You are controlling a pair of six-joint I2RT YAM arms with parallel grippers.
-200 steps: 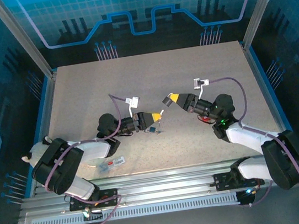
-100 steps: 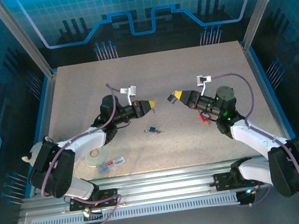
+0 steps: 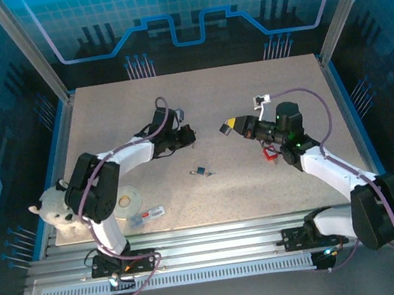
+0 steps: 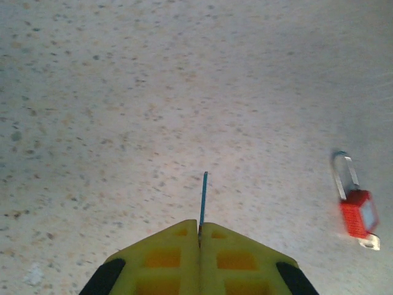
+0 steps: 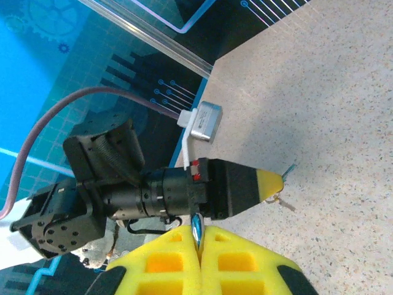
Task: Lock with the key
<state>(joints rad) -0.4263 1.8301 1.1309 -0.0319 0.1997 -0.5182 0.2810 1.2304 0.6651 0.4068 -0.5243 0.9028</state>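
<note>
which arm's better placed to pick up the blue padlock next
Left, probably. The left end effector sits nearer the blue padlock, almost directly beyond it; the right end effector is further off to the side. Both are shut.

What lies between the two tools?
Bare table, as the top view shows, between the left tool and the right tool; the blue padlock lies nearer the bases.
</note>
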